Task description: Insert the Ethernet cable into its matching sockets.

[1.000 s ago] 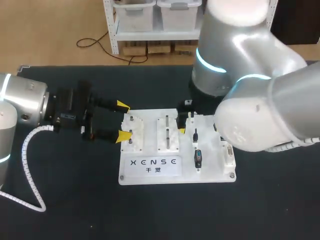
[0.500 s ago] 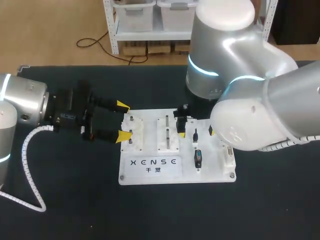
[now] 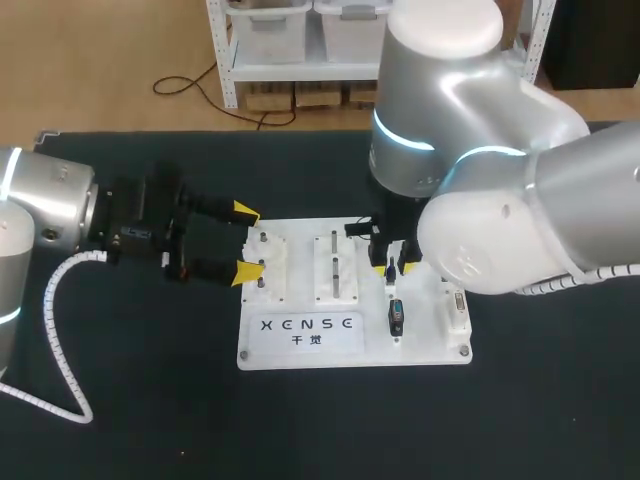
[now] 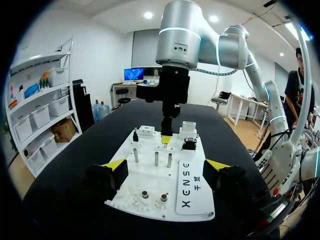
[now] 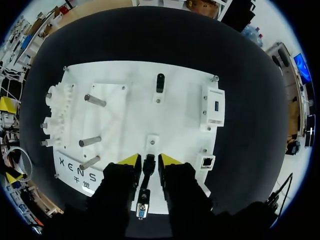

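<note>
Ethernet cable [image 5: 148, 164] here means, by my reading, a short black plug with no cord showing (too small to be sure of its type). It stands upright in its holder on the flat white plastic board [image 5: 125, 120]. It sits directly between the fingers of the right gripper [image 3: 391, 268], its long axis running up along them, so the coming move looks like a close and a straight lift. Those fingers are spread, with a thin gap on each side of the plug. The right arm hangs plumb over the board, wrist down. The small square metal-lined socket [image 5: 207, 161] lies just beside that gripper, near the board's edge. The left gripper [image 3: 245, 242], splayed wide, flanks the board's opposite end, well apart from the plug.
</note>
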You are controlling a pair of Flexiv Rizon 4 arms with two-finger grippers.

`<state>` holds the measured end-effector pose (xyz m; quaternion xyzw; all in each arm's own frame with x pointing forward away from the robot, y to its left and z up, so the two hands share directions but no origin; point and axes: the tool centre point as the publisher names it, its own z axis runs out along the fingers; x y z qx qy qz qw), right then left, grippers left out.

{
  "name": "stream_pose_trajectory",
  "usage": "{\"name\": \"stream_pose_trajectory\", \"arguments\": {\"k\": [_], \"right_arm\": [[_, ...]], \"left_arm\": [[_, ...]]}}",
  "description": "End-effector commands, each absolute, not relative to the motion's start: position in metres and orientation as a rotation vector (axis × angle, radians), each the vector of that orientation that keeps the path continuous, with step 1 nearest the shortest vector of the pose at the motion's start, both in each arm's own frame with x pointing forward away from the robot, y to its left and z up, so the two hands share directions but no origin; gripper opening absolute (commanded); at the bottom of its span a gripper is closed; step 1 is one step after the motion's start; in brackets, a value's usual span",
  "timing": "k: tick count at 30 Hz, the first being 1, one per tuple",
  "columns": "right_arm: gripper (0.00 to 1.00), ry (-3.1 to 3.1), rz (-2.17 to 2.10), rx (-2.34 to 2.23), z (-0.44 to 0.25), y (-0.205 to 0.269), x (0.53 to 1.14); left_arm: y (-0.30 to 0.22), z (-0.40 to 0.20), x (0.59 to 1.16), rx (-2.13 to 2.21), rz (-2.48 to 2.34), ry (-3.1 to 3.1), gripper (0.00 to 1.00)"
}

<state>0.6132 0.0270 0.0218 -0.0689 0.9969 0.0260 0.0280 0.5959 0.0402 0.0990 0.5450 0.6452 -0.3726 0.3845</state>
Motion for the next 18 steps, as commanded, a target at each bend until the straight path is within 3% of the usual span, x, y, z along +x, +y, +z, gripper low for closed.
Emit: {"name": "stream_pose_trajectory", "arguments": {"k": [1,18], "right_arm": [[0.0,3.084,0.08,-0.217,0.021,0.028,0.615],[0.0,3.083,0.106,-0.245,0.046,0.015,0.616]], "left_arm": [[0.041,0.098,0.596,1.386,-0.95,1.639,1.0],[0.041,0.098,0.596,1.386,-0.95,1.639,1.0]]}}
